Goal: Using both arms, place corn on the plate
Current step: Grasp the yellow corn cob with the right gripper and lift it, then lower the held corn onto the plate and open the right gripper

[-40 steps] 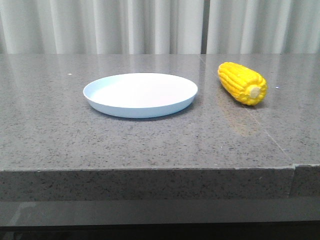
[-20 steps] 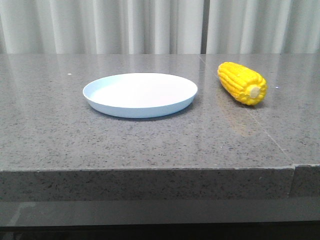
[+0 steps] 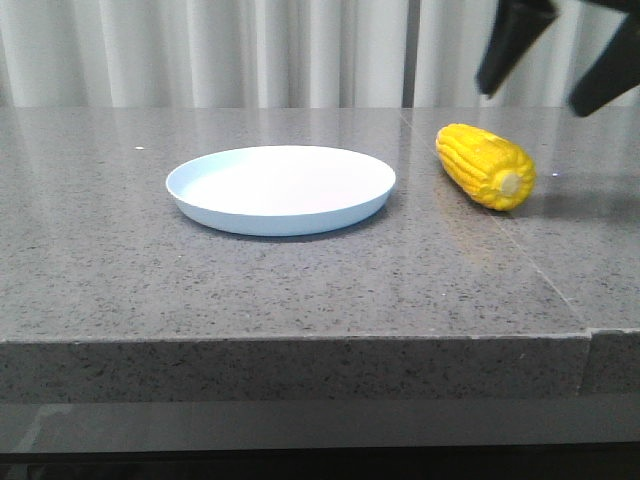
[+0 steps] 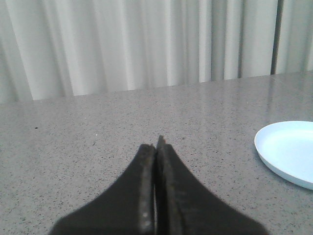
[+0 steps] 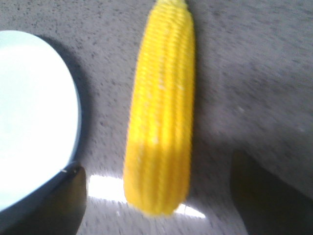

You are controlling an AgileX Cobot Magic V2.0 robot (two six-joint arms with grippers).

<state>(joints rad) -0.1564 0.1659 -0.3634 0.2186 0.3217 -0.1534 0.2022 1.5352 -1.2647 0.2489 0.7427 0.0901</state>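
Observation:
The yellow corn [image 3: 484, 165] lies on the grey table to the right of the pale blue-white plate [image 3: 280, 188], its cream stub end facing the camera. My right gripper [image 3: 548, 72] is open, its two dark fingers hanging above and behind the corn. In the right wrist view the corn [image 5: 162, 112] lies between the spread fingertips [image 5: 63, 196], untouched, with the plate [image 5: 34, 112] beside it. My left gripper [image 4: 156, 147] is shut and empty over bare table, the plate's rim [image 4: 288, 152] off to its side. The left gripper does not show in the front view.
The grey speckled stone table [image 3: 300, 280] has a front edge near the camera and a seam at the right. White curtains [image 3: 250, 50] hang behind the table.
My right gripper has come into the front view at the upper right, above the corn, and casts a shadow on the table. The corn and plate have not moved.

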